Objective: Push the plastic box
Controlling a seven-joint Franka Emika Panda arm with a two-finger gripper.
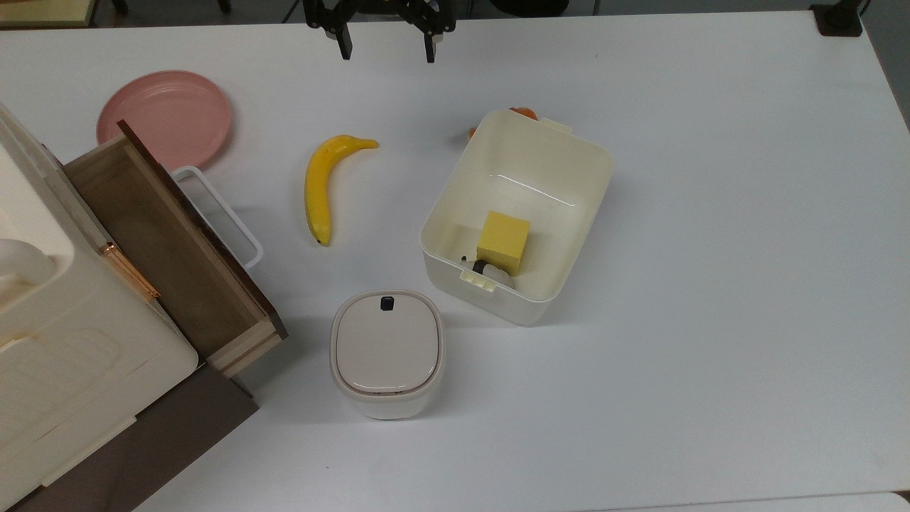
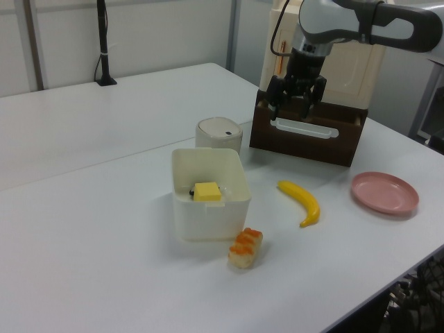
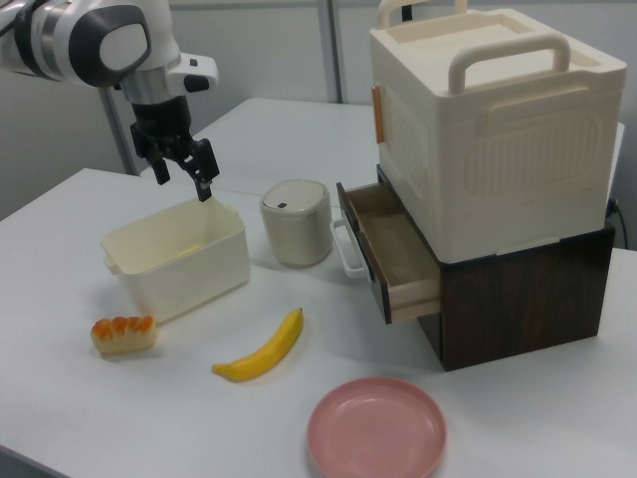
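Note:
The plastic box is a deep cream-white lidless tub standing askew near the table's middle, with a latch tab on each short rim. Inside it lie a yellow block and a small black-and-white item. My gripper hangs open and empty in the air. In the top view it is at the upper edge, up and left of the box. In the right view it hovers just above the box's far rim, apart from it.
A banana lies to the top view's left of the box, with a pink plate beyond it. A lidded small bin stands close to the box. An orange-topped food piece lies against the box. An open wooden drawer sits under a big cream crate.

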